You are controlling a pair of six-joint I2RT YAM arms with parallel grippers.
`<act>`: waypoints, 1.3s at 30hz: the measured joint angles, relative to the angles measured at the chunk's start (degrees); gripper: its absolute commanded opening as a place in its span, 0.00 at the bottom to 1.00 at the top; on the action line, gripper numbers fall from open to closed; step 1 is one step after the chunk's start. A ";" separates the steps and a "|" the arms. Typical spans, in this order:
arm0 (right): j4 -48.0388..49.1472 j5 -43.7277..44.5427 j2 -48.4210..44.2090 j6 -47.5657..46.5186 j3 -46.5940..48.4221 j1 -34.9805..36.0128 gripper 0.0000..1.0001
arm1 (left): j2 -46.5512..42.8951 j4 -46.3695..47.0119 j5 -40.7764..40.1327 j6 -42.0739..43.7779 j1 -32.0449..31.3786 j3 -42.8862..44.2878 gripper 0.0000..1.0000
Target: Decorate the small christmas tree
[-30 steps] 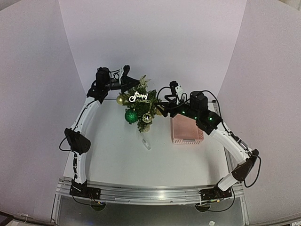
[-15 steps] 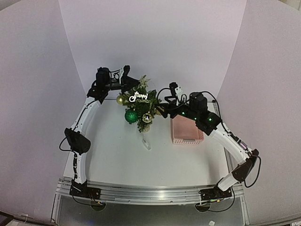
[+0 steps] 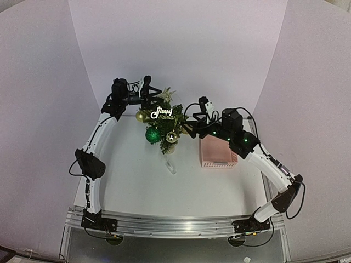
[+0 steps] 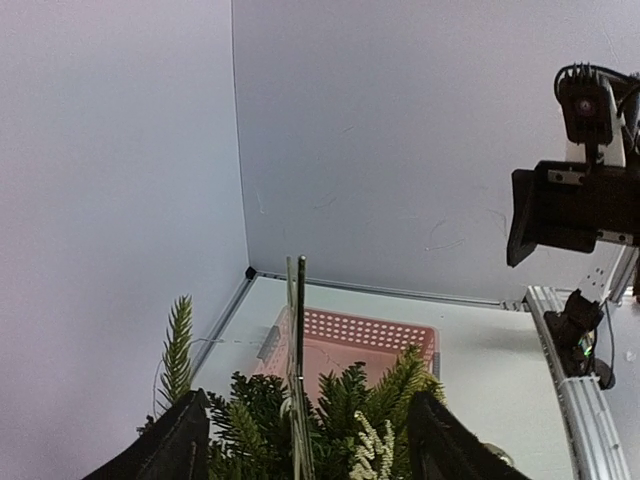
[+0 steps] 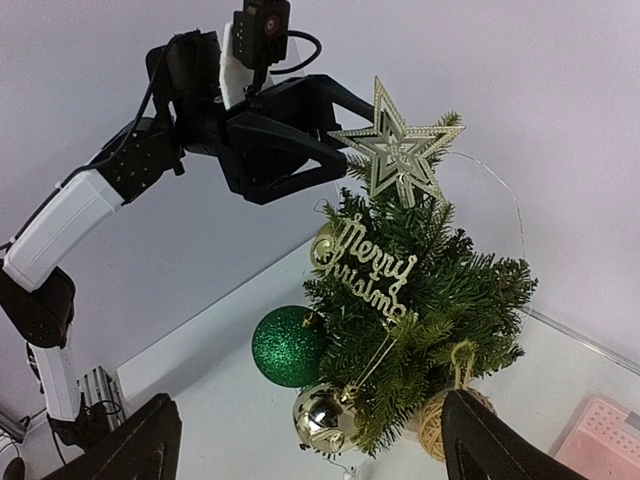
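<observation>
Seating gold star (image 5: pixel 397 150) atop small christmas tree (image 5: pixel 430 290), with left end effector (image 5: pixel 358 135) spread, apparently to free it. Flanked by spread, empty right end effector (image 3: pixel 185 126).

One small christmas tree (image 5: pixel 440 290) bears one gold star (image 5: pixel 397 150) at its top, one gold Merry Christmas sign (image 5: pixel 365 265), one green glitter ball (image 5: pixel 288 345), two shiny gold balls (image 3: pixel 141 115) (image 3: pixel 171 137) and one twine ball (image 5: pixel 440 420); one pink basket (image 3: pixel 219 163) stands near it.

Dark green tree (image 5: pixel 440 290) — gold star (image 5: pixel 393 150), glittery green bauble (image 5: pixel 288 346), pink basket (image 3: pixel 217 154)
</observation>
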 measured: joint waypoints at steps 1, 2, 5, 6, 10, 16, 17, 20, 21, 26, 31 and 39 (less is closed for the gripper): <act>-0.01 0.21 -0.11 0.10 -0.19 0.00 0.89 | -0.24 -0.38 0.17 0.15 0.07 0.00 0.78; -0.02 0.71 -0.24 0.22 -0.39 -0.05 0.89 | -0.63 -0.76 0.32 0.21 0.17 -0.08 0.81; -0.31 3.26 -0.68 0.73 -1.23 -0.51 0.89 | -3.31 -1.82 0.56 0.17 0.76 -1.71 0.85; -0.69 4.40 -0.85 1.01 -1.48 -0.91 0.89 | -4.66 -1.91 0.53 0.01 1.12 -2.57 0.86; -3.21 10.02 -1.48 2.86 -2.83 -4.41 0.90 | -12.41 -3.05 0.02 -0.25 4.15 -7.96 0.88; -6.93 18.98 -3.53 6.95 -9.79 -12.42 0.90 | -27.23 -4.92 -6.11 0.48 9.57 -20.56 0.93; -7.38 20.09 -4.15 7.66 -11.52 -13.91 0.90 | -30.04 -4.91 -7.92 0.48 10.13 -23.71 0.94; -8.76 22.89 -6.80 9.90 -17.86 -18.92 0.90 | -37.61 -3.85 -13.65 0.25 11.45 -33.37 0.95; -9.17 23.49 -7.81 10.55 -19.96 -20.66 0.90 | -39.93 -3.42 -15.74 0.08 11.85 -36.83 0.95; -10.06 25.48 -13.14 12.47 -30.12 -28.86 0.93 | -50.07 -0.15 -27.42 -2.89 13.89 -55.17 0.98; -8.70 26.01 -17.99 12.11 -40.65 -33.21 0.95 | -58.45 5.71 -37.05 -9.42 17.75 -73.85 1.00; 5.10 26.21 -32.98 8.99 -65.72 -34.49 0.97 | -67.09 16.87 -44.05 -14.80 26.87 -99.22 1.00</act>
